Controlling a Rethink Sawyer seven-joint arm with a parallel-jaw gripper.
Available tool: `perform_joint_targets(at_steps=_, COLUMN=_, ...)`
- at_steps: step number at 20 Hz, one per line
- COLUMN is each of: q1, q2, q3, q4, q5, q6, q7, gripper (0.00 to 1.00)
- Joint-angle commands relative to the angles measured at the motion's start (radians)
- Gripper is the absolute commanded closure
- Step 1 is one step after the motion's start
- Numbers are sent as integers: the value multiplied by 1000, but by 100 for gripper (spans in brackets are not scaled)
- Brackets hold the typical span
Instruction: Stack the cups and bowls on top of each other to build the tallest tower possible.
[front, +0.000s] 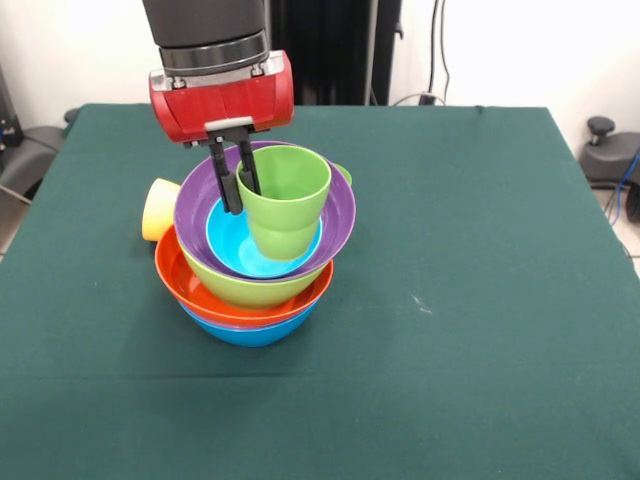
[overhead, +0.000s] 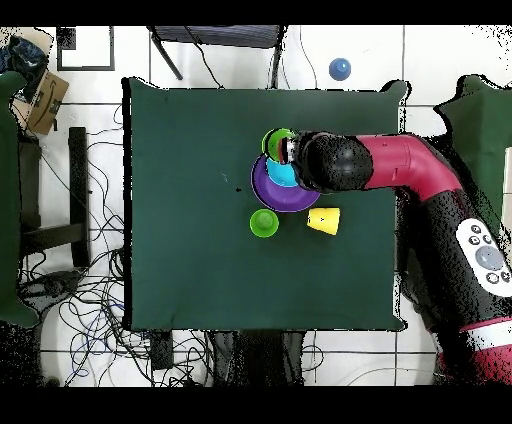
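Note:
The tower stands left of the table's middle: a blue bowl (front: 250, 330) at the bottom, then orange (front: 200, 290), lime green (front: 250, 292) and purple (front: 195, 215) bowls, with the small cyan bowl (front: 232, 250) nested on top. My gripper (front: 245, 198) is shut on the left rim of the light green cup (front: 290, 200), one finger inside and one outside. The cup is upright, slightly tilted, held in the air above the stack. The pale yellow cup (front: 160, 208) lies on its side on the cloth, touching the stack's far left side. In the overhead view the purple bowl (overhead: 285, 190) and yellow cup (overhead: 322, 220) show.
The green cloth table (front: 480, 300) stretches to the right of the stack. The red arm (overhead: 400, 165) reaches in over the table's edge. A blue ball (overhead: 340, 69) and cables lie on the floor beyond the table.

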Motion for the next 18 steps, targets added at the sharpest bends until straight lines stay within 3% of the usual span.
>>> perform_joint_targets(at_steps=1, q1=18, q2=40, q3=-86, q4=53, q5=-73, q6=-18, q7=-56, gripper=100)
perform_joint_targets(at_steps=18, q1=-18, q2=59, q3=-81, q4=69, q5=-91, q6=-37, q7=-85, gripper=100)
